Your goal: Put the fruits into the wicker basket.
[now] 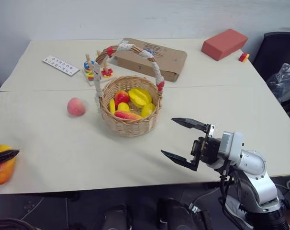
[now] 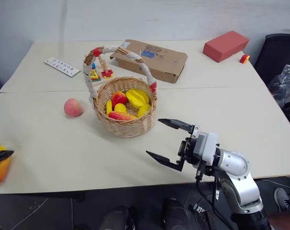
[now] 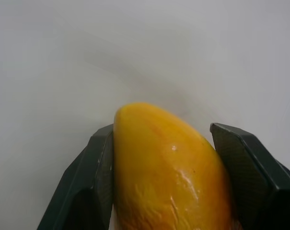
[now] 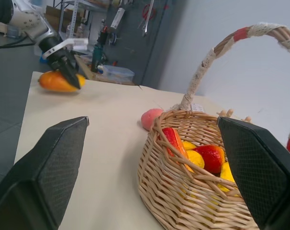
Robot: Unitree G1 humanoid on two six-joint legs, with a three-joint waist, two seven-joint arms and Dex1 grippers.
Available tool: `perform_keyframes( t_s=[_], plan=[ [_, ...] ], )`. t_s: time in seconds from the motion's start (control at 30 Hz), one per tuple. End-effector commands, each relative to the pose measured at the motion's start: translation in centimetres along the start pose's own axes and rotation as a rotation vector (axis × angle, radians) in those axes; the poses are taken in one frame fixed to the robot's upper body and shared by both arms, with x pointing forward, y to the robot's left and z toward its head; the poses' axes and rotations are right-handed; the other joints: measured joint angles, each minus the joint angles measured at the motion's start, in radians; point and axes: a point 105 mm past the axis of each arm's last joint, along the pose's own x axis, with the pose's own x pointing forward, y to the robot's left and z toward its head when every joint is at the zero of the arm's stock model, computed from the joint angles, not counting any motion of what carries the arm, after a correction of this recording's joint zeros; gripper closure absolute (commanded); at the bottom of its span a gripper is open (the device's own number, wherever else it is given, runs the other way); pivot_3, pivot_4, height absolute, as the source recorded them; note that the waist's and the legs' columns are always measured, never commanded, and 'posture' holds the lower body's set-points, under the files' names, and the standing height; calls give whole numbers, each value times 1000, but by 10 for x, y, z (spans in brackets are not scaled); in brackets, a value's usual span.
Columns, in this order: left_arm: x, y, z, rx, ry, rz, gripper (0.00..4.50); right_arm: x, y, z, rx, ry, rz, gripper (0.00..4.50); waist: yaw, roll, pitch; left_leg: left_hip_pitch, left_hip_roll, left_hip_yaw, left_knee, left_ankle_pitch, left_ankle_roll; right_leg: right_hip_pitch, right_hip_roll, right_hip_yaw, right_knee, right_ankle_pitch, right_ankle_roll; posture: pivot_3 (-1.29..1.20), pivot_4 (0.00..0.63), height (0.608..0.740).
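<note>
Two fruits lie outside the wicker basket: head views show the peach just beside it and the mango at the table's left edge. Left wrist view: left gripper clamped on mango. Right wrist view: right gripper spread wide, empty.

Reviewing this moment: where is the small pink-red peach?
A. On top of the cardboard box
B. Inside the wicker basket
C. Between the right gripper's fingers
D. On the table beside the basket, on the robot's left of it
D. The peach lies on the table just apart from the wicker basket, on its left side, with no gripper at it.
</note>
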Motion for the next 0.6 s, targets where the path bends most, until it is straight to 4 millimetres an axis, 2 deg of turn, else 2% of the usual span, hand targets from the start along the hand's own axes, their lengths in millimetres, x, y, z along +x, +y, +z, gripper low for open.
perform_keyframes(
  t_s=[0.03, 0.13, 0.17, 0.27, 0.3, 0.4, 0.47, 0.6],
  plan=[
    [5, -93, 67, 189, -204, -380, 1815, -14, -9, 5, -47, 26, -53, 0, 9, -2, 0, 0, 0, -2, 1, 0, 1, 1, -1, 0, 0, 0, 0, 0, 150, 740],
    [25, -156, 92, 305, -232, -570, 1815, -27, -12, 2, -50, 69, -91, 0, 12, 0, 1, 0, -1, -3, 4, -1, 1, 3, -1, 1, -2, 1, 0, 0, 150, 740],
    [34, -170, 100, 350, -257, -594, 1815, -31, -12, 0, -49, 84, -96, 0, 19, 2, 2, 1, -1, -3, 4, -1, 1, 3, -1, 1, -2, 1, 0, 0, 150, 740],
    [71, -198, 137, 420, -473, -535, 1815, -42, -12, -3, -53, 122, -121, 0, 28, 9, 2, 2, -2, -2, 5, 0, 1, 5, 0, 2, -1, 1, 1, 0, 150, 740],
    [81, -214, 148, 467, -535, -549, 1815, -45, -11, -3, -56, 133, -127, 0, 31, 9, 3, 3, -3, -2, 6, 2, 1, 6, 1, 2, 0, 2, 2, 0, 150, 740],
    [101, -251, 178, 548, -736, -548, 1815, -48, -7, -2, -56, 139, -151, 0, 36, 6, 2, 2, -1, -1, 11, 3, 0, 6, 6, 2, 2, 3, 2, 0, 150, 740],
    [121, -259, 177, 640, -768, -502, 1815, -46, -3, -1, -55, 135, -159, 0, 35, 6, 2, 2, -1, 1, 12, 3, 0, 5, 9, 4, 2, 3, 2, 0, 150, 740],
    [161, -259, 162, 821, -717, -412, 1815, -44, 0, 0, -61, 129, -184, 0, 24, 7, 2, 4, 2, 6, 11, 2, -1, 3, 17, 12, 1, 3, 2, 0, 150, 740]
  ],
)
